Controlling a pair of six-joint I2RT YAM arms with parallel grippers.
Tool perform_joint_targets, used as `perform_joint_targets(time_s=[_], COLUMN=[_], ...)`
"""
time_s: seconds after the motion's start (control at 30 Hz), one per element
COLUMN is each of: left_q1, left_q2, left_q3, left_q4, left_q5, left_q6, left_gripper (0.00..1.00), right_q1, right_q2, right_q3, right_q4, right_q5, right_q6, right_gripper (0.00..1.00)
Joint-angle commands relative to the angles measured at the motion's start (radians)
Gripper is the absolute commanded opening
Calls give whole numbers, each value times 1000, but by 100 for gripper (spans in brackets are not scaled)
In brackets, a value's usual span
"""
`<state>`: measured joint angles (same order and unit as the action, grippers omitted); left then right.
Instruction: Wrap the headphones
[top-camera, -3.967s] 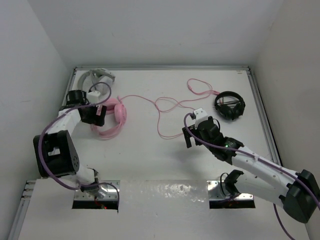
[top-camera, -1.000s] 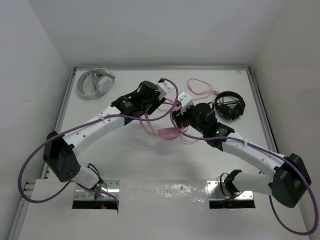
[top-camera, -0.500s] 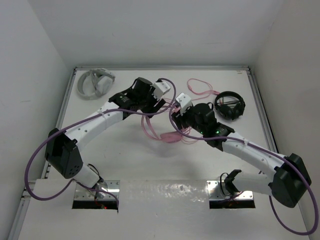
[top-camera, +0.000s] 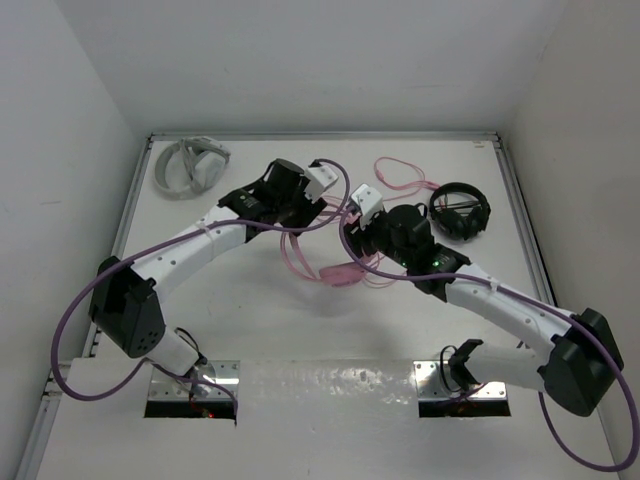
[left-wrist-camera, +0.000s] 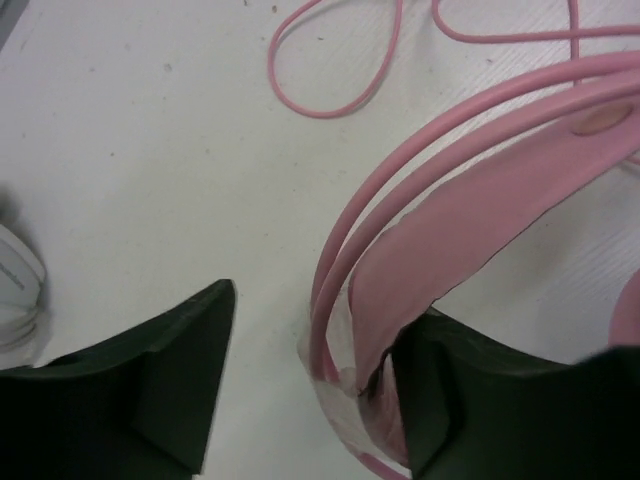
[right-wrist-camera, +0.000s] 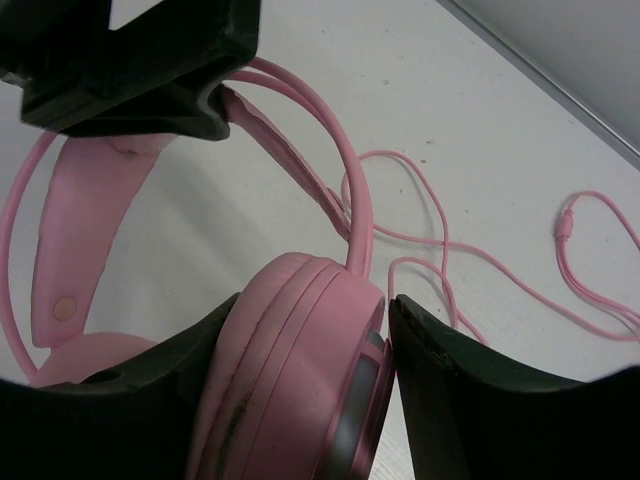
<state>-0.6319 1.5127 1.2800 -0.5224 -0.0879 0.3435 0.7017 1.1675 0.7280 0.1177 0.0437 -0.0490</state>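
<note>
1. The pink headphones (top-camera: 340, 272) have moved from the left of the table (top-camera: 250, 330) to its middle, between both arms.
2. The right gripper (right-wrist-camera: 315, 300) clamps an earcup (right-wrist-camera: 290, 370). The left gripper (left-wrist-camera: 325, 305) straddles the headband (left-wrist-camera: 470, 220), its jaws apart.
3. The cable (left-wrist-camera: 330, 105) still lies loose, so wrapping has likely not begun.

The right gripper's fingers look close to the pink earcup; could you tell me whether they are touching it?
Touching. The right wrist view shows the pink earcup wedged between the fingers of the right gripper, both pressing its sides, no gap.
</note>
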Motion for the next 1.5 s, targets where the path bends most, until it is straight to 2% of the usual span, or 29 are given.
perform_joint_targets(time_s=[0.0,0.03,0.1,0.17,0.2,0.27,0.3,0.37,0.4,0.43,0.57,0.7,0.77,0.87,0.9,1.03,1.1,1.27,1.47], left_q1=[18,20,27,28,32,70,92,147,217,256,443,515,531,535,535,535,535,535,535], left_q2=[12,9,7,12,15,18,20,32,35,37,11,-11,7,67,78,112,113,95,78], left_q3=[4,2,2,8,9,15,22,92,126,154,309,462,586,751,828,981,1015,1032,1015], left_q4=[65,73,70,45,38,15,9,-45,-69,-100,-119,-133,-183,-249,-255,-260,-254,-251,-243], left_q5=[-78,-72,-46,19,37,152,196,321,358,426,534,625,655,711,712,697,682,671,671], left_q6=[-17,-17,-17,-12,-14,-20,-24,-34,-34,-40,-90,-178,-227,-320,-334,-426,-451,-471,-472], left_gripper=[55,43,29,6,0,0,0,0,0,0,0,0,0,0,0,0,0,0,0], right_q1=[4,4,4,4,4,4,2,1,-11,-21,-97,-183,-191,-192,-192,-194,-194,-196,-196], right_q2=[-54,-61,-69,-77,-81,-77,-71,-54,-57,-64,-146,-219,-224,-143,-64,119,219,316,441], right_q3=[51,45,44,45,48,66,82,143,165,191,209,140,68,-82,-96,-73,-46,-48,-27], right_q4=[108,109,112,114,117,111,79,18,-34,-45,-21,72,112,268,342,454,551,677,674], right_q5=[-41,-48,-70,-80,-87,-102,-102,-105,-100,-97,-142,-143,-145,-165,-157,-122,-101,-212,-268], right_q6=[28,32,34,37,37,31,25,-30,-43,-52,-57,-38,-54,-121,-132,-80,-14,90,133], right_gripper=[0,0,0,0,0,0,12,61,89,99,99,99,99,99,99,99,99,99,99])
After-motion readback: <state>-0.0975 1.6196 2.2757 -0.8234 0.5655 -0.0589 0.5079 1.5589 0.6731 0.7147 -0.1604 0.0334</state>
